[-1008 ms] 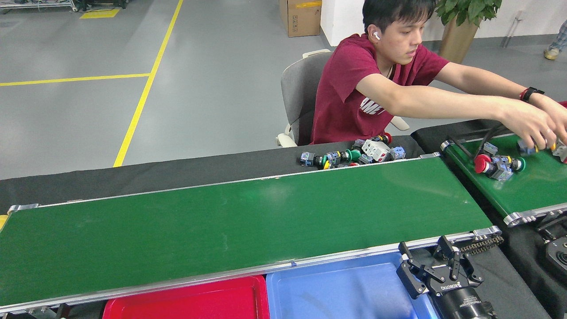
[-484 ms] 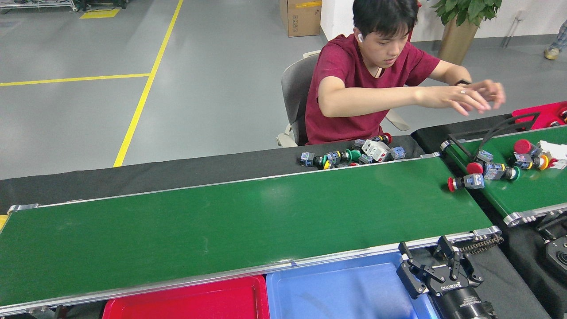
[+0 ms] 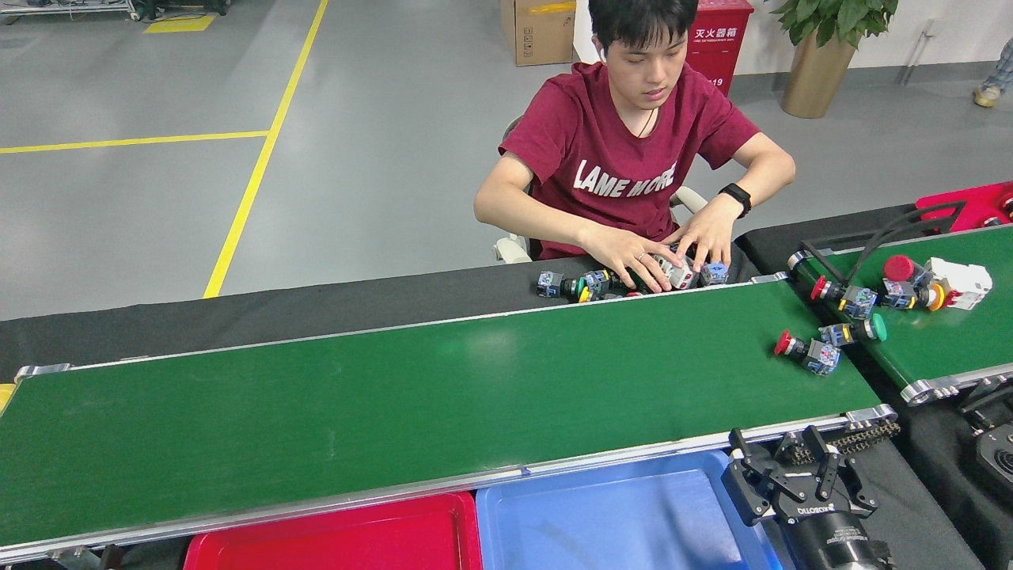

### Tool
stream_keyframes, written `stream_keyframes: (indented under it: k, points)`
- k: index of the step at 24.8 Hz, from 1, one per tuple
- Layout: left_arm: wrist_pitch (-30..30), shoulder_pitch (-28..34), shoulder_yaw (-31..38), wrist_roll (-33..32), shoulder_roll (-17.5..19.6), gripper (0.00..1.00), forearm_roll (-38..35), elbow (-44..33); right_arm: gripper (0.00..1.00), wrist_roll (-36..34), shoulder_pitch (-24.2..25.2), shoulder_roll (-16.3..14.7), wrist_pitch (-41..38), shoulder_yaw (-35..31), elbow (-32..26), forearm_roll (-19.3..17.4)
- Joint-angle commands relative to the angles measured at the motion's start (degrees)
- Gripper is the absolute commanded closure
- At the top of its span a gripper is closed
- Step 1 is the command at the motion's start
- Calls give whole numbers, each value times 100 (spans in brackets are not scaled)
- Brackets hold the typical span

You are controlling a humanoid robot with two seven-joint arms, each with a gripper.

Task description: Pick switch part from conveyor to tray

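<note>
Conveyor: the long green belt (image 3: 411, 396) with silver rails runs across in front of me; every place below is told from it.
Switch part: a red-capped switch part (image 3: 801, 350) lies on its side on the belt's right end, about midway between the rails.
Second part: a green-capped one (image 3: 853, 331) sits just beyond the first, at the belt's right edge where the shorter belt meets it.
Shorter belt: a second green belt (image 3: 950, 332) stands off the conveyor's right end, carrying a cluster of parts (image 3: 894, 289) under a black wire guide.
My right gripper: my right gripper (image 3: 795, 483) hangs just past the near rail at the right end, beside the chain drive (image 3: 859, 437), fingers spread and empty.
My left gripper: not in view.
Trays: a blue tray (image 3: 554, 522) lies against the near rail, left of my gripper; a red tray (image 3: 332, 542) lies to the left of the blue one.
Person: a person in a red shirt (image 3: 625, 158) sits behind the far rail, both hands on a heap of parts (image 3: 601, 281) on the black counter (image 3: 237, 317).
</note>
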Motion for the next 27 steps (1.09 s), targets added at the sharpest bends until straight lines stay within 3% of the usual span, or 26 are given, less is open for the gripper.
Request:
stream_keyframes:
  k: [1,7,19,22,24,26,27]
  points:
    - [-28,-24,7,20,82,0,-7,-46,1,150,-328,12,459,167,164,13]
    - [-28,-33,-2,20,82,0,-7,-46,1,141,-1515,231,1259,1029,1473,-14]
    - [-19,-129,-195,20,90,0,-7,-37,1,132,-3009,900,1277,1012,3943,-49]
    - [-19,-156,-204,20,90,0,-15,-37,5,123,-3203,1014,1268,1012,4172,-58]
    - [-19,-165,-204,20,90,0,-15,-37,29,132,-3229,1005,1171,1003,4181,-75]
    - [-19,-182,-204,20,99,0,-15,-37,75,88,-3212,943,732,1003,4154,-181]
    - [-19,-182,-204,20,99,0,-15,-37,86,79,-3185,935,354,1003,4154,-216]
